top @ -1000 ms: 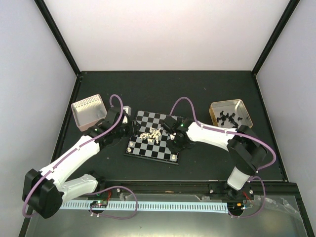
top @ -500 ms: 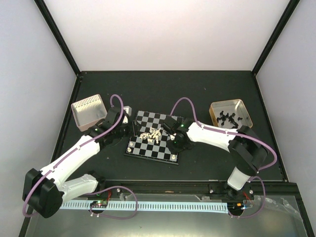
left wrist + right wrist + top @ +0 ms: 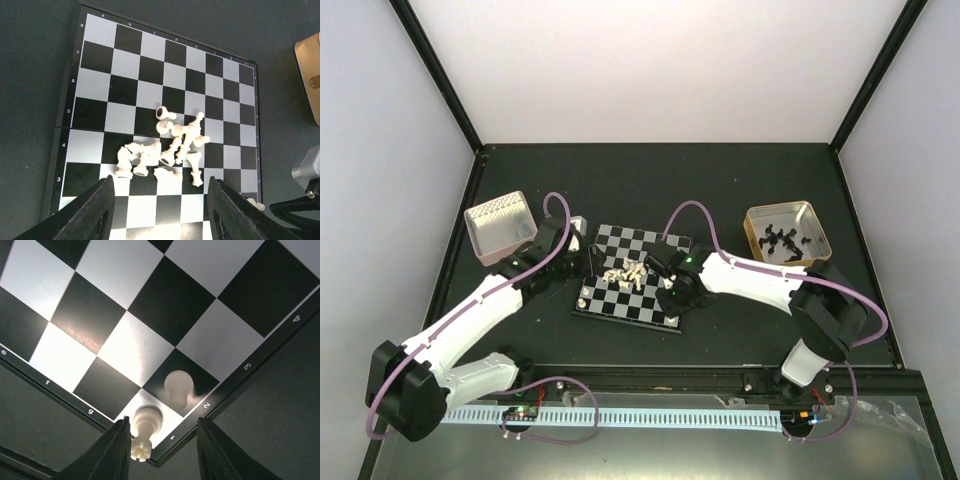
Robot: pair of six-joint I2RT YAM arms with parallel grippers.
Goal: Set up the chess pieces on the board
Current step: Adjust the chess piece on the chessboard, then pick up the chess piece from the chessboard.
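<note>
The board [image 3: 638,262] lies at the table's middle. A heap of toppled cream-white chess pieces [image 3: 626,271] lies on its centre, also in the left wrist view [image 3: 167,145]. My left gripper [image 3: 162,210] is open and empty, well above the board [image 3: 135,70] to the left of the heap. My right gripper [image 3: 162,447] is open over the board's near right corner [image 3: 165,300]. A white rook [image 3: 143,431] stands on the corner square beside the left finger [image 3: 116,452]. A white pawn [image 3: 177,386] stands on the adjoining square.
A tan tin [image 3: 786,233] holding black pieces sits at the right. A pinkish tin [image 3: 500,226] sits at the left, close to my left arm. A few white pieces stand on the board's near left corner [image 3: 585,298].
My right gripper has shifted slightly toward the board's near right corner. The left arm and the heap have not moved.
</note>
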